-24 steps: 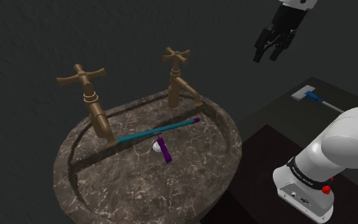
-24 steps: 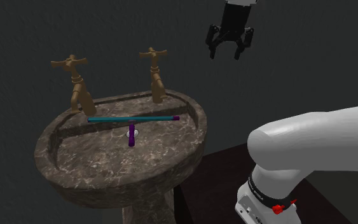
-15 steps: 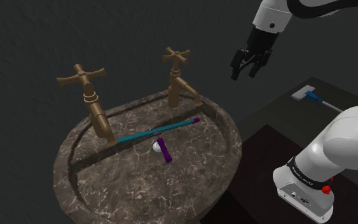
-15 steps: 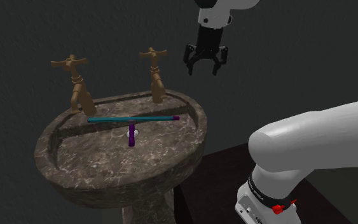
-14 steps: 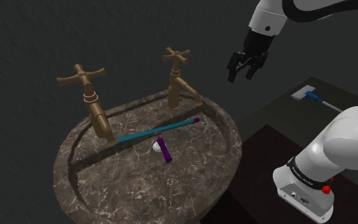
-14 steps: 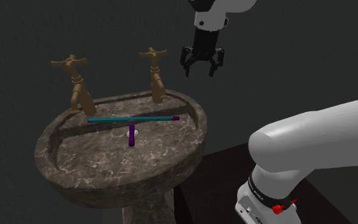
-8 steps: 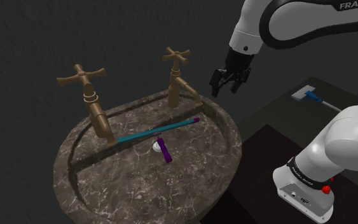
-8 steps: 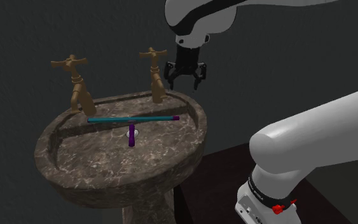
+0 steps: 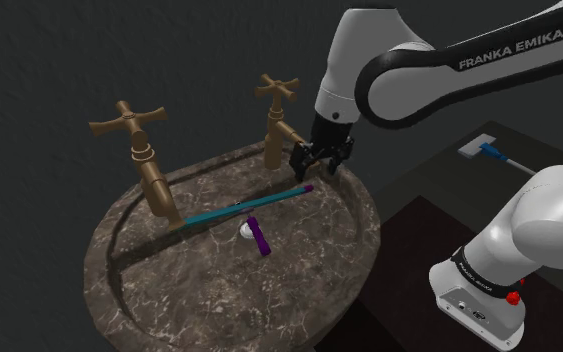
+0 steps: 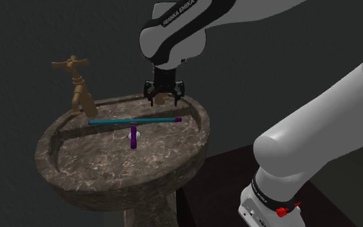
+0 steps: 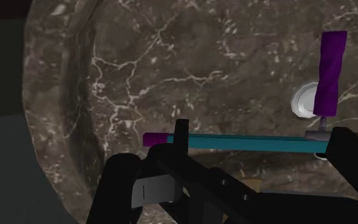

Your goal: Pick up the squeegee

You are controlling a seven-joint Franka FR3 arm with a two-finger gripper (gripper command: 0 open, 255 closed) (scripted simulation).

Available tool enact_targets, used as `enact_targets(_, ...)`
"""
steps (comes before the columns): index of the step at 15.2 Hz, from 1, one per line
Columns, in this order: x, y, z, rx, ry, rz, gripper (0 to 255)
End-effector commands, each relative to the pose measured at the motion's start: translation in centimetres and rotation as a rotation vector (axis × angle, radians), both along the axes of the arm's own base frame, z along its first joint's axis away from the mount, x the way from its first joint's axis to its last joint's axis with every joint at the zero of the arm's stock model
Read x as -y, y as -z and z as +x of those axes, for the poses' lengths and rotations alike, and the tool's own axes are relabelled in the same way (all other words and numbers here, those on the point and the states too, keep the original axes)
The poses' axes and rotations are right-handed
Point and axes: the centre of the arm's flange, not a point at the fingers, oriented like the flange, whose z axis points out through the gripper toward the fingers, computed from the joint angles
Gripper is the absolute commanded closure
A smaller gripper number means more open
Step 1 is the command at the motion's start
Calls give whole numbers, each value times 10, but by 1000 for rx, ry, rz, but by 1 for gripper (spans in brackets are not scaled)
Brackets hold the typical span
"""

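Note:
The squeegee (image 9: 247,205) lies in the dark marble sink (image 9: 129,300), a long teal blade with a purple tip and a purple handle (image 9: 259,237) sticking out from its middle. In the second exterior view the squeegee (image 10: 135,120) spans the basin (image 10: 64,184) from side to side. My gripper (image 9: 321,166) hangs open just above the blade's purple-tipped end, close to the nearer tap. Seen from the wrist, the teal blade (image 11: 234,141) runs across just ahead of the gripper (image 11: 241,162), and the handle (image 11: 330,73) points away beside a white drain (image 11: 303,100).
Two brass cross-handled taps (image 9: 139,150) (image 9: 281,120) stand on the sink's back rim, and my hand (image 10: 163,100) hides one of them in the second exterior view. A white and blue tool (image 9: 489,150) lies on the dark counter by the stand (image 9: 479,300).
The arm has swung down and toward the shoulder view's left, from high above the counter to just over the blade's purple end. The fingers stayed open. The squeegee has not moved.

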Motion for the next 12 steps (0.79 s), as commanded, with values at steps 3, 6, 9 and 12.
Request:
enact_targets(3, -40, 32, 8, -3, 2, 3, 0)
enact_targets(6, -71, 56, 15, -6, 3, 5, 0)
enact_targets(9, -102, 79, 21, -9, 4, 6, 0)
enact_targets(12, -133, 103, 28, -12, 5, 7, 0)
